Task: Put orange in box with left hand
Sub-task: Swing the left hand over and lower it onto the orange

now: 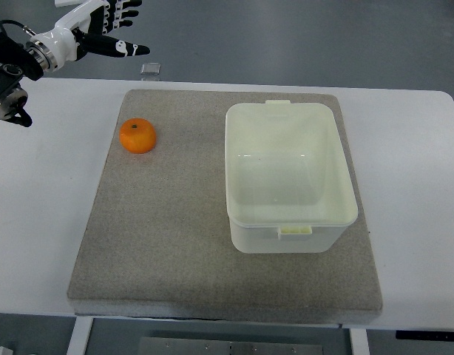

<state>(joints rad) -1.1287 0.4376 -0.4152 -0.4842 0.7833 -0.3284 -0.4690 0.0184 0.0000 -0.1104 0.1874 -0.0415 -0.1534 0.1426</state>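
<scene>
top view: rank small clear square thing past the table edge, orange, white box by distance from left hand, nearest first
From the left hand, open at the top-left corner:
1. Small clear square object, just right of and below the hand, off the table's far edge.
2. Round orange fruit, on the grey felt mat's far-left part.
3. White translucent plastic box, empty, on the mat's right half.

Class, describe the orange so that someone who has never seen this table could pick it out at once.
Start from the white table and find the grey mat that covers most of it. On the mat's right half stands a pale plastic box; the orange lies apart from it near the mat's far left corner. It is the only small, round, brightly coloured thing there.
</scene>
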